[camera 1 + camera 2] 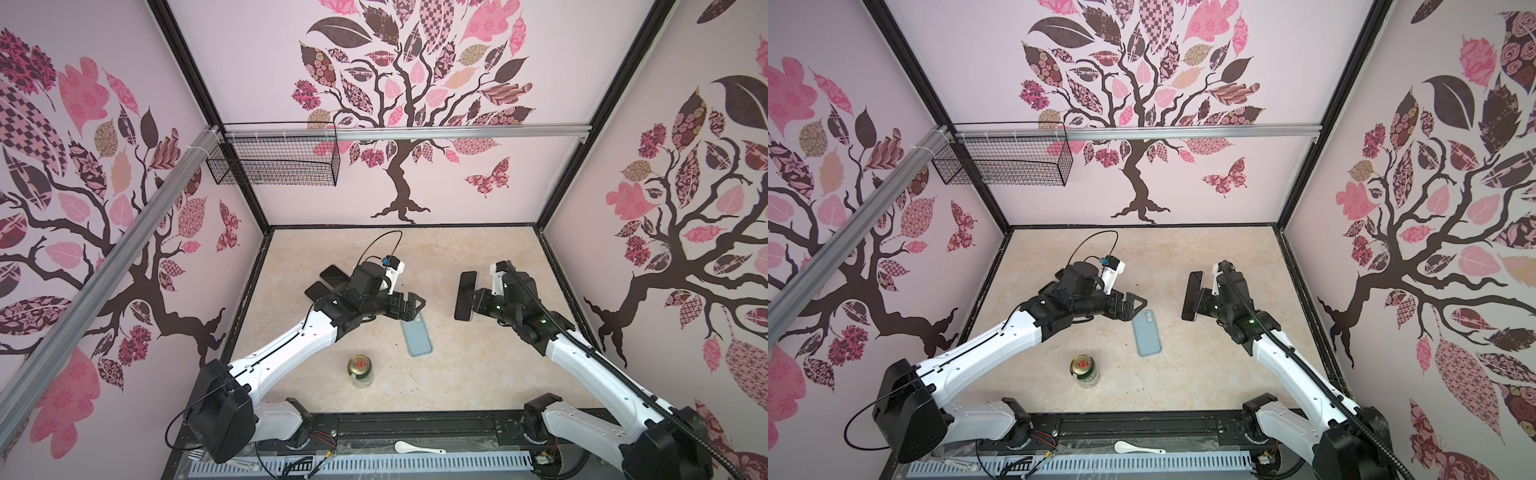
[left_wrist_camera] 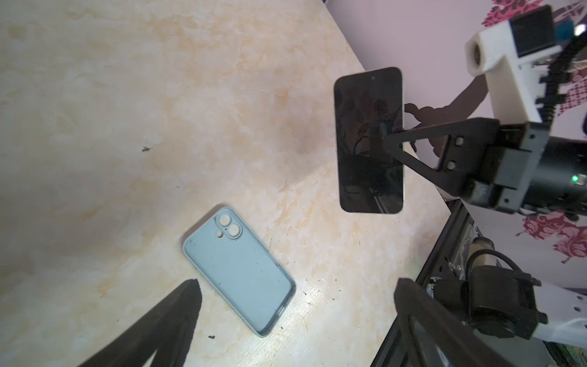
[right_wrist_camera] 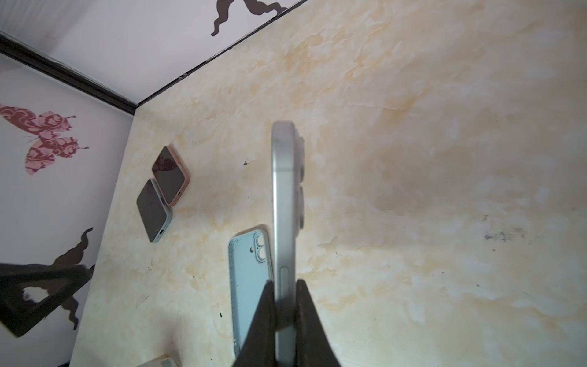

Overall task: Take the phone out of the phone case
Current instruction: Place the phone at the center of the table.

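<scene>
My right gripper (image 3: 284,286) is shut on the phone (image 3: 283,203), pinching its silver edge and holding it upright above the table, clear of the case. In both top views the phone (image 1: 465,295) (image 1: 1192,296) shows as a dark slab to the right of centre. The light blue phone case (image 1: 417,337) (image 1: 1147,335) lies empty on the table with its inside facing up. My left gripper (image 1: 411,309) (image 2: 298,286) hovers open over the case's (image 2: 238,273) camera end, with nothing between its fingers.
Two other cased phones (image 3: 170,174) (image 3: 154,209) lie at the back left, partly under my left arm. A green can (image 1: 359,370) stands near the front. A wire basket (image 1: 274,162) hangs on the back wall. A white spoon (image 1: 417,448) rests on the front rail.
</scene>
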Motion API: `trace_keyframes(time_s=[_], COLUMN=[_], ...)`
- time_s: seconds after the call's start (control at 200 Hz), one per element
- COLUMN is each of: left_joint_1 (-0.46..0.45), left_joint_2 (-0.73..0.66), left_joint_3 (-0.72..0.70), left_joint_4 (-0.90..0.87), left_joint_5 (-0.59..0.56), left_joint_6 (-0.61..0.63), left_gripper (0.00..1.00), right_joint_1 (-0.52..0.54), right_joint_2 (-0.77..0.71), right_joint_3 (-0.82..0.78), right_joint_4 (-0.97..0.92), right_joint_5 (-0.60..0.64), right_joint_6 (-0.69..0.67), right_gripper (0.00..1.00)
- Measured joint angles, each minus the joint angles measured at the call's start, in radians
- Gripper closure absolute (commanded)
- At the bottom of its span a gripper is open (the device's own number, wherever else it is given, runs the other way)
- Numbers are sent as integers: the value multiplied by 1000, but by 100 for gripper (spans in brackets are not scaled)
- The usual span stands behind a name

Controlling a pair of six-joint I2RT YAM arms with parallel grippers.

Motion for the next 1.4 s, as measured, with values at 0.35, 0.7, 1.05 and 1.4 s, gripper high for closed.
trace_keyframes(time_s=[0.35,0.7,1.05,1.4], left_joint_1=[140,138,125,-6], left_joint_2=[27,113,135,185], left_joint_3=[21,30,85,101], left_joint_4=[119,147,99,52], left_joint_5=[97,58,20,-27], left_joint_6=[-115,-97,-30,2], left_gripper=[2,2,2,2], right_joint_1=[-129,-142,-143,-143], right_joint_2=[269,668,666,482], right_joint_3=[167,537,367,171], right_joint_4=[1,-194,-304,-269], right_joint_5=[-155,-228,-312,-321], right_joint_6=[-78,-240,-275,-271], right_gripper=[100,100,100,100])
